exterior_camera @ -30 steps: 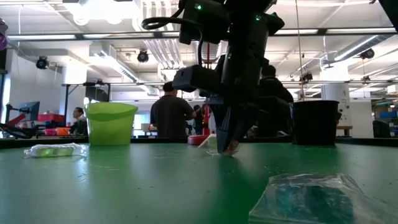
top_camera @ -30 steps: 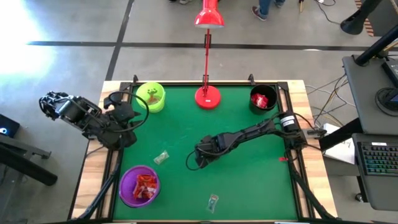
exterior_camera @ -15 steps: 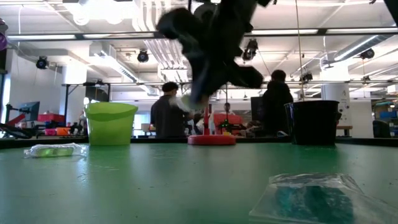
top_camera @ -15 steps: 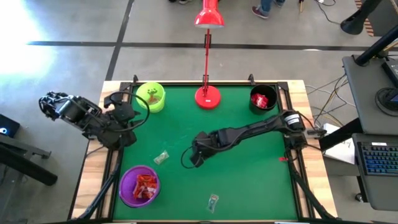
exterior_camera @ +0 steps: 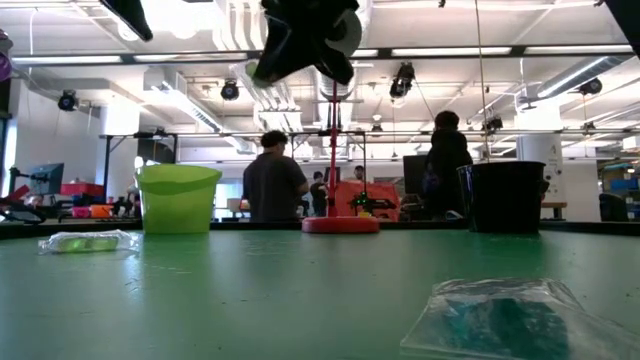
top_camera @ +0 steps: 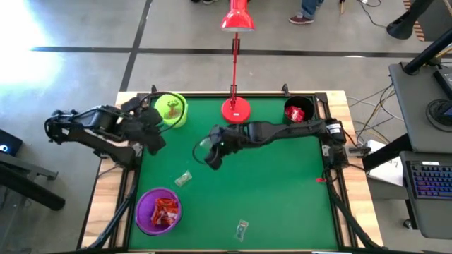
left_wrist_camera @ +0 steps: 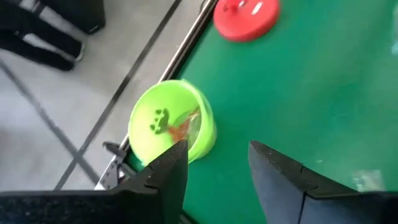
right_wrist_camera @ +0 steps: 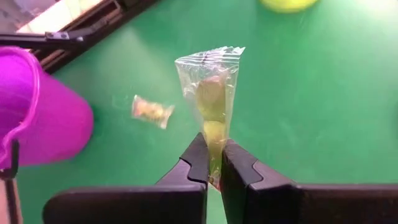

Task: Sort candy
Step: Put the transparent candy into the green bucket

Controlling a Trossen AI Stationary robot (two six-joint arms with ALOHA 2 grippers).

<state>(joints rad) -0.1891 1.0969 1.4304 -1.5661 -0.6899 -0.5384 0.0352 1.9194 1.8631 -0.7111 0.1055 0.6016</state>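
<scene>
Since a second ago, lifted off the green felt and swung from table centre toward 11 o'clock: right gripper (right_wrist_camera: 213,163), fingers pinched tight on the lower edge of a clear greenish-wrapped candy (right_wrist_camera: 211,99) that stands up between the tips. Seen from above, same gripper (top_camera: 211,156) over the mat just at 7 o'clock of the red desk lamp's round base (top_camera: 235,111), dark arm stretching back toward 3 o'clock past the black cup (top_camera: 299,113) with red sweets inside.

Also shifted: left gripper (left_wrist_camera: 214,165), now reaching in over the mat's 9 o'clock edge, fingers parted with nothing between them, hovering beside the lime-green plastic cup (left_wrist_camera: 172,126), which holds an orange-tinted sweet. From above, that gripper (top_camera: 150,132) just at 7 o'clock of the same cup (top_camera: 171,110).

On the green table mat (top_camera: 282,190), unchanged: small clear-wrapped sweet (top_camera: 183,178) lying flat at about 8 o'clock of centre, near the purple plastic cup (top_camera: 158,210) filled with red wrappers at 7 o'clock; another clear greenish sweet (top_camera: 241,227) flat near the 6 o'clock edge. People standing in the room beyond the table in the low view.
</scene>
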